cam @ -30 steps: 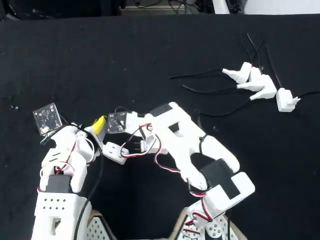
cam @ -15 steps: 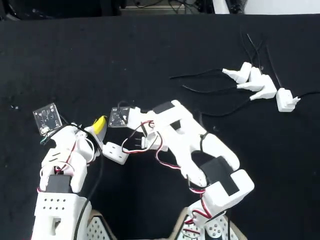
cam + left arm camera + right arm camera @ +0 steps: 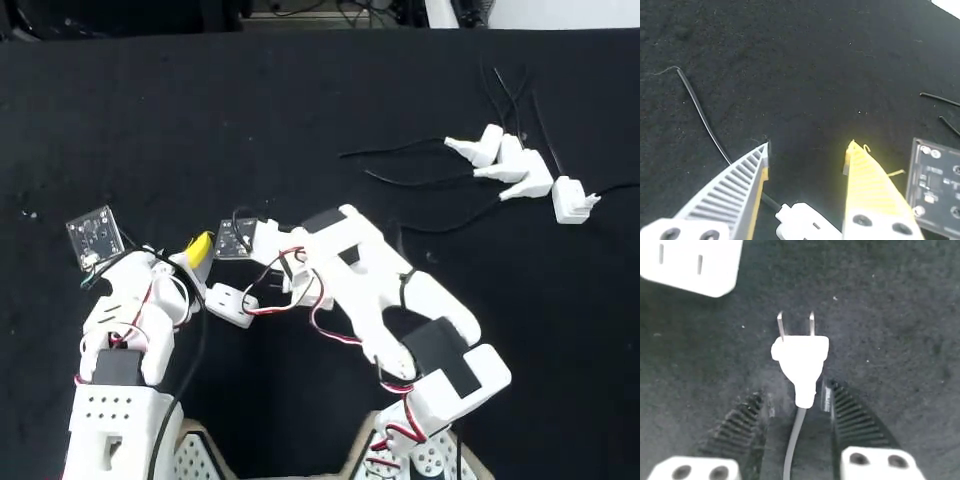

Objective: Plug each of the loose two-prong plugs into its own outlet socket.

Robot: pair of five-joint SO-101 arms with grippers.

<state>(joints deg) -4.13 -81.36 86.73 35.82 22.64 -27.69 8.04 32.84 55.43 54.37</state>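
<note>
Although the right pincer (image 3: 796,391) sits spread around the tail of the two-prong plug (image 3: 800,357) lying on the bench (image 3: 900,315), its prongs (image 3: 811,322) aim just past the outlet socket (image 3: 690,265) ahead, which lies beside the spread left pincer (image 3: 808,144).

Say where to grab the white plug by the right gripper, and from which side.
Pinch the plug by its narrow tail where the cord leaves, coming from behind. Its prongs point away, the outlet socket lying beyond, and the open right gripper straddles that tail, so they should stay clear.
</note>
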